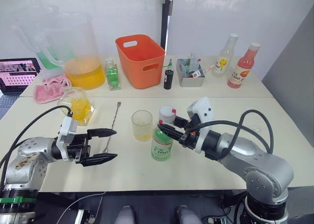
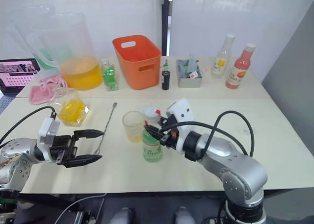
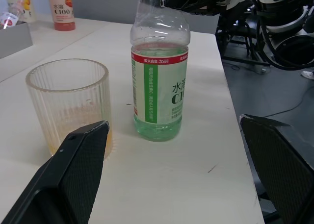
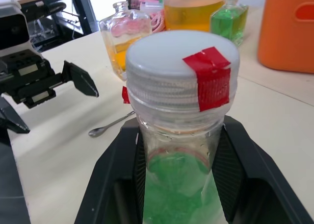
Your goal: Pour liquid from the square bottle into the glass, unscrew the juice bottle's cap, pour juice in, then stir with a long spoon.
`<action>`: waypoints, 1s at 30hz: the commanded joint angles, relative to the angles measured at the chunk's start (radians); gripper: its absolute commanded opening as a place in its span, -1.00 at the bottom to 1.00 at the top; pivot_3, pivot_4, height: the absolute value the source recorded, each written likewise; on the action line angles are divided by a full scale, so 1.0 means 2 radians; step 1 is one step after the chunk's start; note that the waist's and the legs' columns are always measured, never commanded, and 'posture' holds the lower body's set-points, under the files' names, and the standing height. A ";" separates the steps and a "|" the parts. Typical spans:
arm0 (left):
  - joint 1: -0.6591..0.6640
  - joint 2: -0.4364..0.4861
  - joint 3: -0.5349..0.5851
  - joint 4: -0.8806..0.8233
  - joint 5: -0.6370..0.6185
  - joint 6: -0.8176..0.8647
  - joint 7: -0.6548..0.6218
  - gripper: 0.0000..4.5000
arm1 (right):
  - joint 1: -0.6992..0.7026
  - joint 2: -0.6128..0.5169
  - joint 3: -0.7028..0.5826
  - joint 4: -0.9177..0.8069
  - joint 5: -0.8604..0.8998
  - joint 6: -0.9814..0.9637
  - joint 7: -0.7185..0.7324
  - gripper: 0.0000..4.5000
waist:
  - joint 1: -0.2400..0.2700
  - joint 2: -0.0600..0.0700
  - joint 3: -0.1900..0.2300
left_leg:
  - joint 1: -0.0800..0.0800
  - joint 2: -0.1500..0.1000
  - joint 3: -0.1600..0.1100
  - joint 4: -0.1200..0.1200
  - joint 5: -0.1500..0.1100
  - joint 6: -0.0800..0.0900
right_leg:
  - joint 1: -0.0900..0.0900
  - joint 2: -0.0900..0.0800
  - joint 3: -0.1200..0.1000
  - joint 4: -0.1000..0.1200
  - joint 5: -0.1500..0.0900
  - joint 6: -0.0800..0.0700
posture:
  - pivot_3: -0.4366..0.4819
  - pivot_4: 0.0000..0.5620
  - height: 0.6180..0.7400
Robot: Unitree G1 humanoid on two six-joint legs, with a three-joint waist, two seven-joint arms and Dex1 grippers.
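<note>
The juice bottle, pale green inside with a C100 label, stands upright at the table's middle, and its white cap with a red mark is on. My right gripper is shut on the juice bottle just under the cap, one finger on each side. Just left of it stands the glass with a little yellow liquid at the bottom. The long spoon lies flat left of the glass. The square bottle sits further left. My left gripper hovers open near the spoon, pointing at the glass.
Along the back stand a big pitcher of orange liquid, a small green bottle, an orange basket, a black vial, a grey tray and two tall bottles. A pink cloth and a laptop are far left.
</note>
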 commanded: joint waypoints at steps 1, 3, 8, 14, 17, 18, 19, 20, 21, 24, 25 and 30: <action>-0.017 0.007 0.001 0.005 0.004 -0.002 -0.010 1.00 | 0.005 -0.005 0.004 -0.036 -0.003 -0.010 -0.022 -0.42 | 0.000 0.000 0.000 | 0.000 0.000 0.000 0.000 0.000 0.000 | 0.000 0.000 0.000 0.000 0.000 0.000 | -0.05 -0.47 0.40; -0.023 0.008 -0.001 0.008 0.006 -0.001 -0.012 1.00 | 0.010 -0.005 0.011 -0.039 -0.003 -0.012 -0.030 -0.42 | 0.000 0.000 0.000 | 0.000 0.000 0.000 0.000 0.000 0.000 | 0.000 0.000 0.000 0.000 0.000 0.000 | -0.05 -0.47 0.40; -0.032 0.009 -0.004 0.011 0.013 -0.001 -0.014 1.00 | 0.020 -0.006 0.014 -0.036 0.012 -0.010 -0.029 -0.42 | 0.000 0.000 0.000 | 0.000 0.000 0.000 0.000 0.000 0.000 | 0.000 0.000 0.000 0.000 0.000 0.000 | -0.05 -0.47 0.40; -0.025 0.008 0.003 -0.005 0.013 0.007 -0.003 1.00 | 0.006 -0.029 -0.012 -0.012 0.041 -0.024 0.011 0.80 | 0.000 0.000 0.000 | 0.000 0.000 0.000 0.000 0.000 0.000 | 0.000 0.000 0.000 0.000 0.000 0.000 | -0.05 -0.47 0.40; -0.016 0.007 0.008 -0.017 0.012 0.010 0.008 1.00 | 0.000 -0.083 -0.020 0.011 0.055 -0.049 0.081 0.99 | 0.000 0.000 0.000 | 0.000 0.000 0.000 0.000 0.000 0.000 | 0.001 0.000 0.000 0.000 0.000 0.000 | -0.05 -0.47 0.40; -0.011 0.006 0.010 -0.023 0.011 0.010 0.012 1.00 | 0.000 -0.109 -0.016 0.022 0.053 -0.070 0.119 0.99 | 0.000 0.000 0.000 | 0.000 0.000 0.000 0.000 0.000 0.000 | 0.001 0.000 0.000 0.000 0.000 0.000 | -0.05 -0.47 0.40; -0.005 0.005 0.013 -0.031 0.010 0.012 0.019 1.00 | -0.003 -0.134 -0.009 0.047 0.039 -0.101 0.161 0.99 | 0.000 0.000 0.000 | 0.000 0.000 0.000 0.000 0.000 0.000 | 0.001 0.000 0.000 0.000 -0.001 -0.002 | -0.05 -0.47 0.40; 0.000 0.004 0.014 -0.037 0.009 0.014 0.024 1.00 | -0.005 -0.153 -0.003 0.066 0.028 -0.127 0.193 0.99 | 0.000 0.000 0.000 | 0.000 0.000 0.000 0.000 0.000 0.000 | 0.001 0.000 0.000 0.000 -0.002 -0.003 | -0.05 -0.47 0.40; 0.006 0.002 0.017 -0.046 0.007 0.016 0.032 1.00 | -0.014 -0.171 0.007 0.103 0.009 -0.167 0.234 0.99 | 0.000 0.000 0.000 | 0.000 0.000 0.000 0.000 0.000 0.000 | 0.001 0.000 0.000 -0.001 -0.002 -0.003 | -0.05 -0.47 0.40; 0.028 -0.001 0.028 -0.077 0.000 0.022 0.054 1.00 | -0.041 -0.191 0.034 0.199 -0.028 -0.258 0.321 0.99 | -0.003 0.000 0.000 | 0.001 0.000 0.000 0.000 0.000 0.001 | 0.001 0.000 0.000 -0.001 -0.002 -0.003 | -0.05 -0.47 0.40; 0.035 -0.001 0.032 -0.087 -0.002 0.025 0.060 1.00 | -0.047 -0.193 0.041 0.220 -0.036 -0.279 0.341 0.99 | -0.004 0.000 0.000 | 0.001 0.000 0.000 0.000 0.000 0.001 | 0.001 0.000 0.000 -0.001 -0.002 -0.003 | -0.05 -0.47 0.40; 0.078 0.003 0.061 -0.128 -0.013 0.034 0.091 1.00 | -0.113 -0.179 0.070 0.334 -0.038 -0.322 0.446 0.99 | -0.011 0.000 0.000 | 0.001 0.000 0.000 0.000 0.000 0.001 | 0.001 0.000 0.000 0.000 0.000 0.000 | -0.05 -0.47 0.40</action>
